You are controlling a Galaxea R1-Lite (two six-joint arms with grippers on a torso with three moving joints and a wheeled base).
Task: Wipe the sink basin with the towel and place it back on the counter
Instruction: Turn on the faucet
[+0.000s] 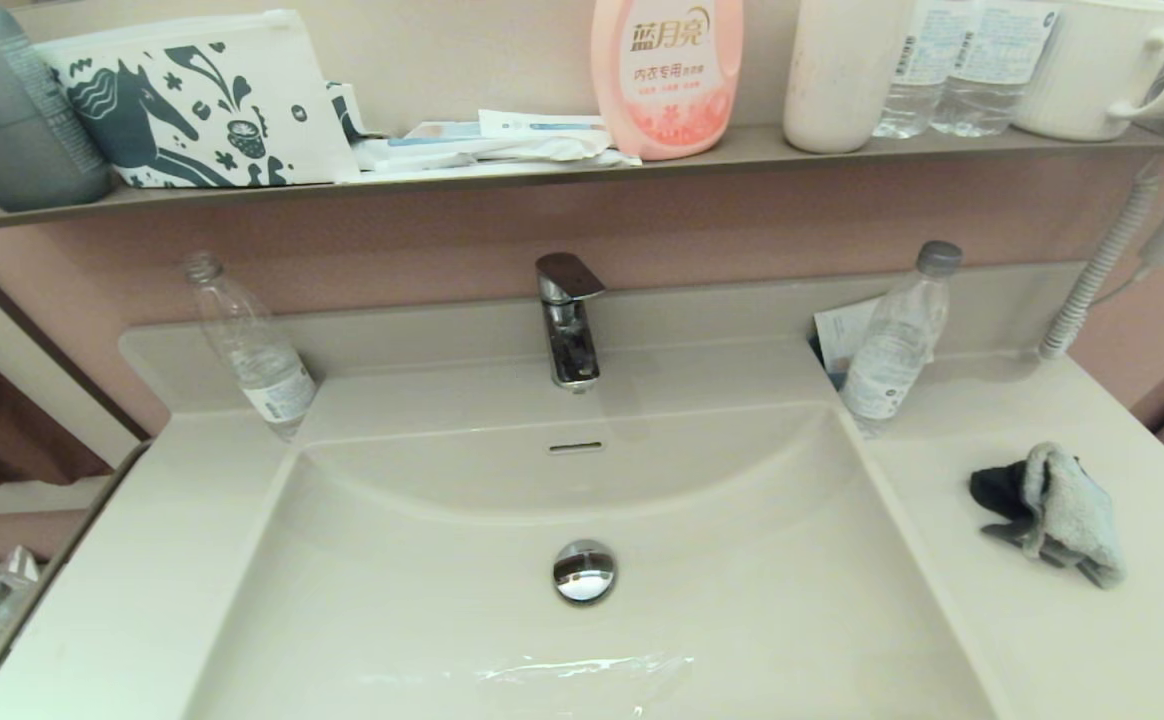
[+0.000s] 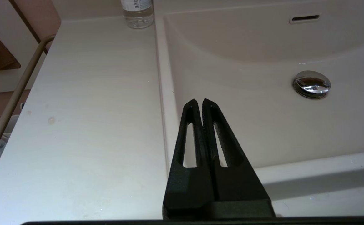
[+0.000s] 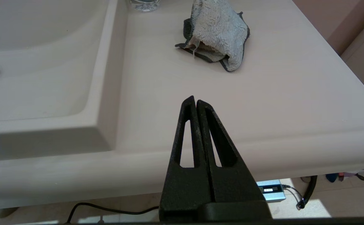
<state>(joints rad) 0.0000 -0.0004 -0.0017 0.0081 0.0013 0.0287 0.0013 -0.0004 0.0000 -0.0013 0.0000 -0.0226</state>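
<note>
The towel (image 1: 1057,512) lies crumpled on the counter (image 1: 1092,640) to the right of the sink basin (image 1: 442,600), its grey fluffy face up and dark charcoal showing at the left. The chrome drain plug (image 1: 584,571) sits mid-basin, below the overflow slot (image 1: 576,447). Neither arm shows in the head view. My right gripper (image 3: 195,100) is shut and empty, hanging over the counter's front edge, well short of the towel (image 3: 216,34). My left gripper (image 2: 199,102) is shut and empty, over the basin's left rim, with the drain plug (image 2: 311,83) off to one side.
A chrome faucet (image 1: 568,320) stands behind the basin. Clear plastic bottles stand at the back left (image 1: 252,350) and back right (image 1: 894,340) of the counter. The brown shelf (image 1: 542,170) above carries a pouch, a pink detergent bottle (image 1: 667,75) and cups. Water glistens on the basin's front floor (image 1: 582,670).
</note>
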